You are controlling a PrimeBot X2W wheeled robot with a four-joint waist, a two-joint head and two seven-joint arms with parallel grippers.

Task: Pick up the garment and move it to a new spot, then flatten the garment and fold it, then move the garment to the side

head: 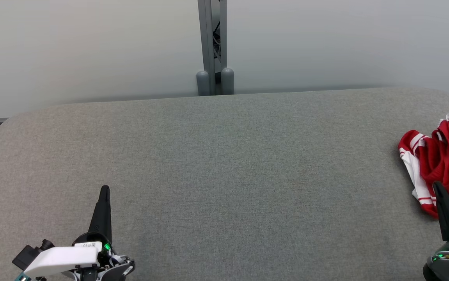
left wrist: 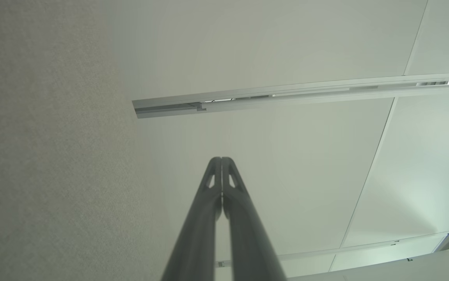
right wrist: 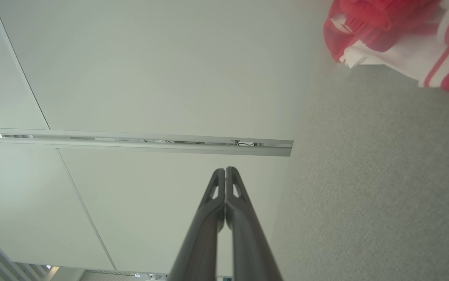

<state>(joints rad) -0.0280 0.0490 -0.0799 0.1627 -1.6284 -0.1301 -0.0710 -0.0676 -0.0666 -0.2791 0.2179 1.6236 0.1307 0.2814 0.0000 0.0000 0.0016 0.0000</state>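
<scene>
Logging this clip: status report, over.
Left gripper shut, empty. Right gripper shut, empty, near garment. Garment crumpled, untouched, right end of grey table. No obstruction seen.

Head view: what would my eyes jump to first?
The crumpled red-and-white garment at the far right edge of the grey fabric tabletop grabs you first. Next come two dark, shut pincers pointing up the picture: the left pincer at lower left, the right pincer at lower right, by the garment.
</scene>
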